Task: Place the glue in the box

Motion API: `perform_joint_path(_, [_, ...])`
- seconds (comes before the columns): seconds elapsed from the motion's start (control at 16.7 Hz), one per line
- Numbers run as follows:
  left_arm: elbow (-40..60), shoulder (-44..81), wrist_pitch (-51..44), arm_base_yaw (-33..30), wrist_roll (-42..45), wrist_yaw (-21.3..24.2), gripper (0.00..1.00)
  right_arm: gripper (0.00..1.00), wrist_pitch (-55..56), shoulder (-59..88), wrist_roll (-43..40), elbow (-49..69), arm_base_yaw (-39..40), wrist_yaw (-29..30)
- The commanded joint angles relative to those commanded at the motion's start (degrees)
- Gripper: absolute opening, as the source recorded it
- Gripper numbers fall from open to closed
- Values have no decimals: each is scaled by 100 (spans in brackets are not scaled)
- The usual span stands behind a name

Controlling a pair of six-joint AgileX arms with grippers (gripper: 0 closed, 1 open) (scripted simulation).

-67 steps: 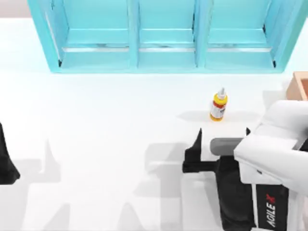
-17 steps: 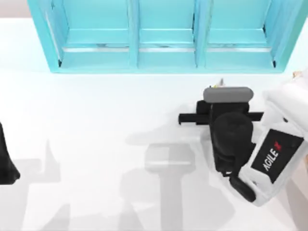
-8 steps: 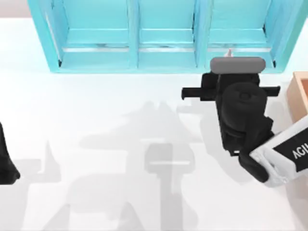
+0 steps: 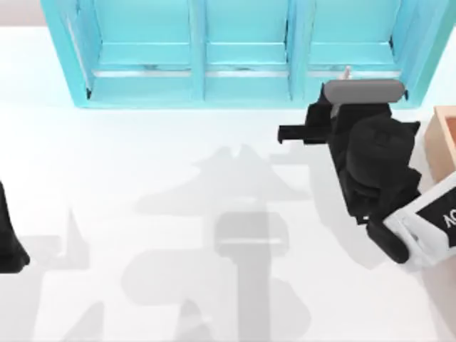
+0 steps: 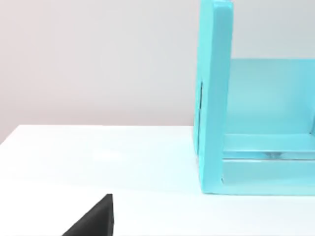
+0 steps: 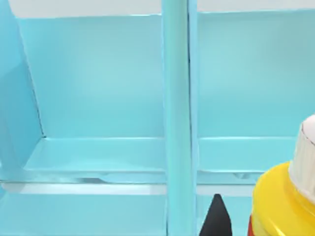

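The glue (image 6: 280,206) is a small yellow bottle with a white cap, seen close up in the right wrist view beside one dark fingertip (image 6: 215,219). From above, only its white nozzle tip (image 4: 347,72) pokes out past the wrist. My right gripper (image 4: 350,103) is shut on it, raised over the table in front of the shelf's right compartment. The tan box (image 4: 443,139) shows partly at the right edge, just right of that gripper. My left gripper (image 4: 10,239) is parked at the far left edge.
A big turquoise three-compartment shelf unit (image 4: 242,85) spans the back of the white table (image 4: 142,214); one of its upright dividers (image 6: 176,123) stands straight ahead of the right gripper. The shelf's left end wall (image 5: 214,98) appears in the left wrist view.
The right arm has carried the glue toward the back and to the right, closer to the shelf and the box. The left arm has not moved.
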Motion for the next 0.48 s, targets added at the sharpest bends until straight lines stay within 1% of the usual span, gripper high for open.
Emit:
perform_joint_path(0.06, [0,0,0,0,0,0,100,0,99,3,83,-36,-162,-327])
perform_joint_path(0.18, [0,0,0,0,0,0,100,0,348,17,282,-116,-548,-1168])
perform_joint_path(0.48, [0,0,0,0,0,0,100,0,1129,160,851,-303,-1638,-3704])
